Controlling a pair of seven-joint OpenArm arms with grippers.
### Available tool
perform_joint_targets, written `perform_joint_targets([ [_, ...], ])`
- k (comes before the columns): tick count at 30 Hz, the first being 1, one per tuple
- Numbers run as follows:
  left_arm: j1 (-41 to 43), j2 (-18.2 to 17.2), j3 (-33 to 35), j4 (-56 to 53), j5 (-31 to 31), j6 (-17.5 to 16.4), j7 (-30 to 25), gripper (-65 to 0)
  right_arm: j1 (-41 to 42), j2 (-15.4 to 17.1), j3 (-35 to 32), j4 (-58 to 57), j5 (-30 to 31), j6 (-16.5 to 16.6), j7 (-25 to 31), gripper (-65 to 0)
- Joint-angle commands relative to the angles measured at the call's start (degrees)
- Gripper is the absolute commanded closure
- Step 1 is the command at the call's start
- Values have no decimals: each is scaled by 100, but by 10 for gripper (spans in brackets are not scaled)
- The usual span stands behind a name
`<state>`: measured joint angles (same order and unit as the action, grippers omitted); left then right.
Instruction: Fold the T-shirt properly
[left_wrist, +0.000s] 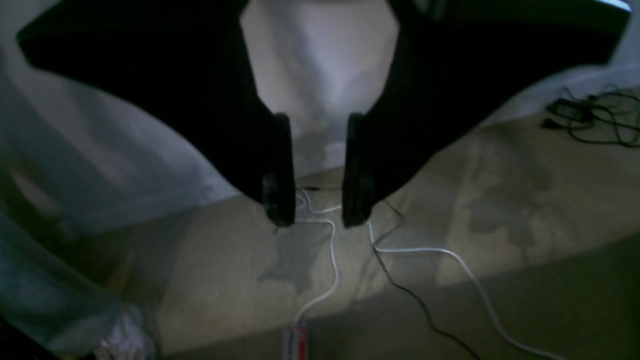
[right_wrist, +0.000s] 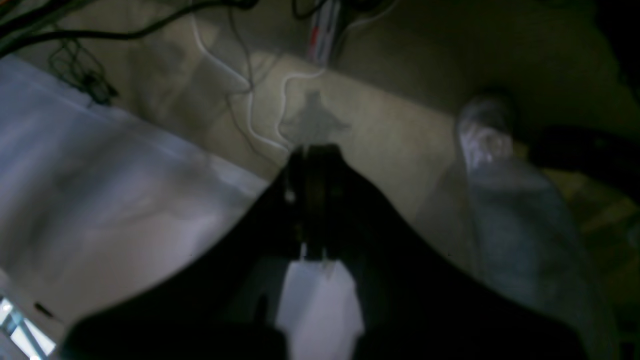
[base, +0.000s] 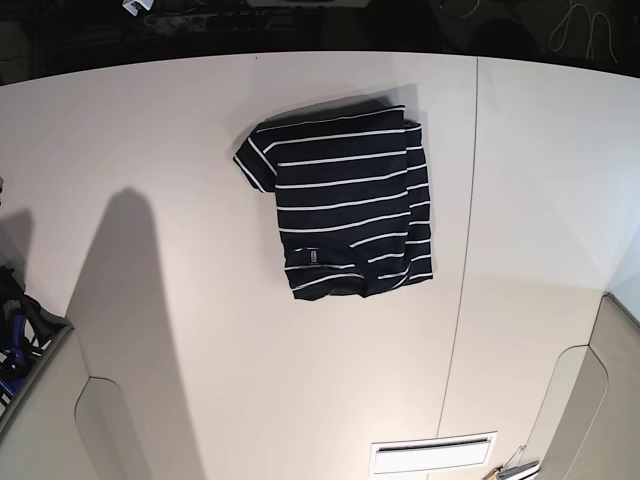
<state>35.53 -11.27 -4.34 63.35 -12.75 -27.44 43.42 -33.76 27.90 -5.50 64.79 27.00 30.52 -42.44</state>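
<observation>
Although both arms hang off beyond the tabletop edge, the dark navy cotton T-shirt with thin white stripes (base: 345, 205) already lies as a compact, roughly rectangular bundle on the pale white tabletop (base: 200, 330), a little toward twelve o'clock of its middle. One sleeve pokes out at ten o'clock and the hem edges at five o'clock are slightly uneven, so I judge the folding nearly finished, with perhaps only tidying left. The left tool (left_wrist: 318, 210) has its black fingers spread with nothing between them; the right tool (right_wrist: 314, 155) is pressed together and empty. Below both, white and black cables (left_wrist: 380, 250) trail over beige carpet (left_wrist: 500, 200). Nothing sits near the shirt to obstruct it.
</observation>
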Motion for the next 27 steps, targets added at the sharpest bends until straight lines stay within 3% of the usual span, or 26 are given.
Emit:
perform_joint_targets([
  [1, -15, -37, 20, -157, -2, -20, 50, -174, 94, 83, -87, -162, 15, -35, 48, 0],
  [6, -503, -35, 68, -960, 205, -11, 48, -173, 715, 79, -662, -933, -68, -271, 195, 0],
  [9, -721, -35, 68, -1248, 492, 317, 17, -173, 977, 79, -992, -1224, -243, -339, 197, 0],
  [14, -988, -33, 70, -1421, 560, 367, -79, -173, 1357, 79, -1392, -1523, -280, -400, 306, 0],
  [22, -1331, -37, 586, -1440, 763, 535, -210, -173, 1744, -15, -1563, -1672, -299, -391, 662, 0],
  [27, -1641, -52, 1119, -1443, 739, 481, -210, -173, 1788, -229, -1563, -1768, -852, -382, 699, 0],
])
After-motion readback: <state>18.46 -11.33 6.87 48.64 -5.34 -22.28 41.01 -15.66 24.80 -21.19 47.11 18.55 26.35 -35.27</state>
